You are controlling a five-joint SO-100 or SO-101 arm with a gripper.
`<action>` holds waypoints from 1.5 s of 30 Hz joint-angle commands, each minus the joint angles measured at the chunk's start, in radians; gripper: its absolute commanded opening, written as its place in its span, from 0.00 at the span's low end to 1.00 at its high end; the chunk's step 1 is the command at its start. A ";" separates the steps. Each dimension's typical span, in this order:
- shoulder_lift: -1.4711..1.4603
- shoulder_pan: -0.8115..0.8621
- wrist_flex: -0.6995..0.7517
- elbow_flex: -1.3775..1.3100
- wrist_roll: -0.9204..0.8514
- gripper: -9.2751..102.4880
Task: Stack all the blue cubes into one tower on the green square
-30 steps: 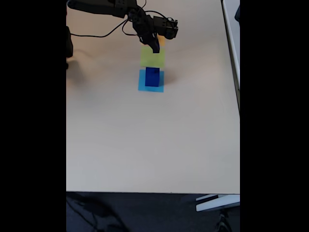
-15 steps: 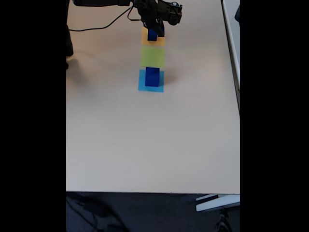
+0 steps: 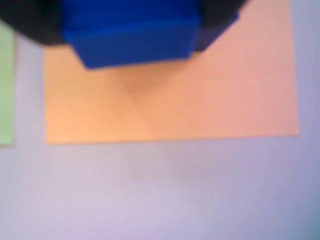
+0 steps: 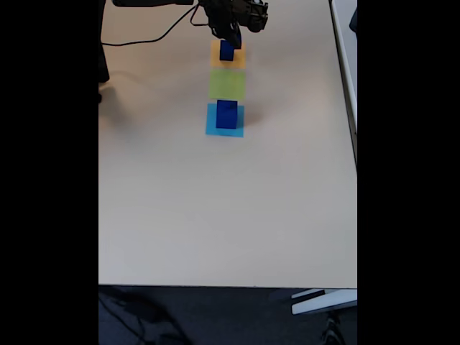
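Note:
In the wrist view a dark blue cube (image 3: pixel 131 35) sits at the top edge between my gripper's (image 3: pixel 132 25) black fingers, which press against both of its sides, above an orange square (image 3: pixel 200 100). The fixed view shows this blue cube (image 4: pixel 227 50) over the orange square (image 4: pixel 237 60) with my gripper (image 4: pixel 229 42) on it. Just below lies the bare green square (image 4: pixel 227 84), and its edge also shows at the left of the wrist view as a green square (image 3: pixel 5 85). A second blue cube (image 4: pixel 226 113) stands on a light-blue square (image 4: pixel 213 128).
The arm (image 4: pixel 154 3) reaches in from the top left, with a black cable (image 4: pixel 144 42) lying on the table beside it. The beige table (image 4: pixel 215 215) stretches wide toward the front edge. A white ledge (image 4: pixel 345 43) runs along the right side.
The gripper has drawn back from over the green square to the orange square at the far end. The blue cube there has come into sight under it.

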 commanded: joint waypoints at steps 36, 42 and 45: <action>0.058 -0.040 0.091 -0.031 -0.038 0.13; 0.028 -0.038 0.098 -0.077 -0.040 0.13; -0.011 -0.035 0.123 -0.155 -0.046 0.13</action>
